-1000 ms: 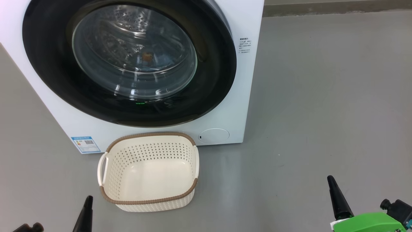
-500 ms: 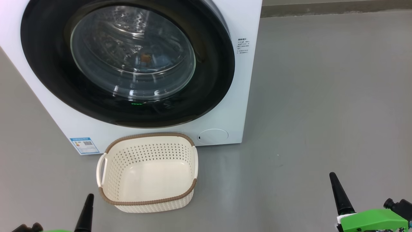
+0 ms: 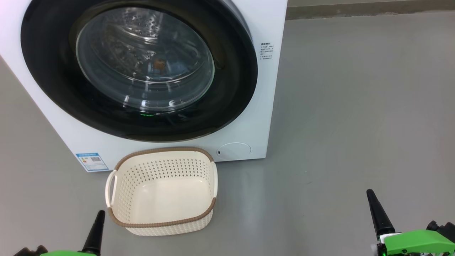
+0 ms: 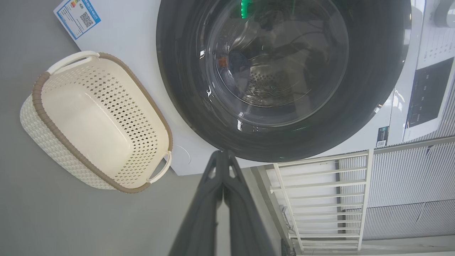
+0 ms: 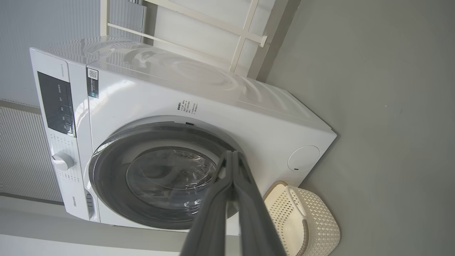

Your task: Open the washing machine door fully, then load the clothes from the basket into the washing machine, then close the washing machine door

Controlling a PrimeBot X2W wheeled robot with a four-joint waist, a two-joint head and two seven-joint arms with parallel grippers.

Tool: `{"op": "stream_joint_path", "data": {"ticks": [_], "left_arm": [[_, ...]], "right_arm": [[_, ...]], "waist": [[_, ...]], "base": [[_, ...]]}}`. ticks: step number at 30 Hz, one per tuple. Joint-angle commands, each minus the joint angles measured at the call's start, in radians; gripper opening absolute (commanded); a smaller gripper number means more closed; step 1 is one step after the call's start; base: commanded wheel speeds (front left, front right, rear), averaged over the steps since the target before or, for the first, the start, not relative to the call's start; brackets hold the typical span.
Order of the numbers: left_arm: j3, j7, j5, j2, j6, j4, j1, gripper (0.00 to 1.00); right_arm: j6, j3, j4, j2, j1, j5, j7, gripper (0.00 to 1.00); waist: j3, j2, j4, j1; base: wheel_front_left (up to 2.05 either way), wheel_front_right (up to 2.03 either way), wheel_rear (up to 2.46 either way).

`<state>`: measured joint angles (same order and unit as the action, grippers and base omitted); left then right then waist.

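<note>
The white washing machine [image 3: 272, 89] stands ahead, and its glossy black washing machine door [image 3: 49, 74] sits flush against the front. Through the glass I see clothes [image 4: 236, 67] inside the drum, blue fabric with an orange patch [image 3: 159, 64]. The cream basket [image 3: 161, 224] rests on the floor in front of the machine with nothing in it. My left gripper [image 3: 101, 213] is shut at the lower left, beside the basket's near left corner. My right gripper [image 3: 370, 192] is shut at the lower right, well away from basket and machine. Both wrist views show the fingers pressed together, the left gripper [image 4: 223, 153] and the right gripper [image 5: 231, 153].
Grey floor [image 3: 355, 106] spreads out to the right of the machine. A white railing [image 4: 320, 199] and a ribbed wall stand behind it. The blue energy sticker [image 3: 91, 161] and round service flap [image 3: 234, 150] mark the machine's lower front; the control panel [image 5: 57, 103] is on top.
The head view has drifted slightly, so the whole picture slides a little left. Both grippers stay shut and low; door and basket have not moved.
</note>
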<state>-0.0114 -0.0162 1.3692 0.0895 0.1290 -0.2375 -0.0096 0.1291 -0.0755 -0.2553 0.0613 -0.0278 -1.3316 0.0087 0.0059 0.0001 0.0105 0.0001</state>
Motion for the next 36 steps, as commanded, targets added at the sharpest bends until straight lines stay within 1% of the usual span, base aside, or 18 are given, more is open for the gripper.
{"op": "stream_joint_path", "data": {"ticks": [1,25,36], "left_arm": [[-0.034,-0.006,0.021,0.011,0.001,0.017,-0.054,0.00],[-0.083,-0.081,0.254,-0.025,0.002,-0.007,-0.096,0.00],[-0.086,-0.084,0.253,-0.027,0.002,-0.007,-0.097,0.00]], "right_arm": [[0.001,0.013,0.022,0.009,-0.050,-0.026,0.006,0.00],[0.002,-0.011,0.012,0.008,-0.078,-0.298,0.082,0.00],[0.002,-0.015,0.012,0.006,-0.078,-0.296,0.086,0.00]], "waist": [[0.000,-0.0001,0.000,0.0000],[-0.003,-0.0001,-0.010,0.0000],[-0.003,-0.0001,-0.010,0.0000]], "base": [[0.00,0.00,0.00],[0.00,0.00,0.00],[0.00,0.00,0.00]]}}
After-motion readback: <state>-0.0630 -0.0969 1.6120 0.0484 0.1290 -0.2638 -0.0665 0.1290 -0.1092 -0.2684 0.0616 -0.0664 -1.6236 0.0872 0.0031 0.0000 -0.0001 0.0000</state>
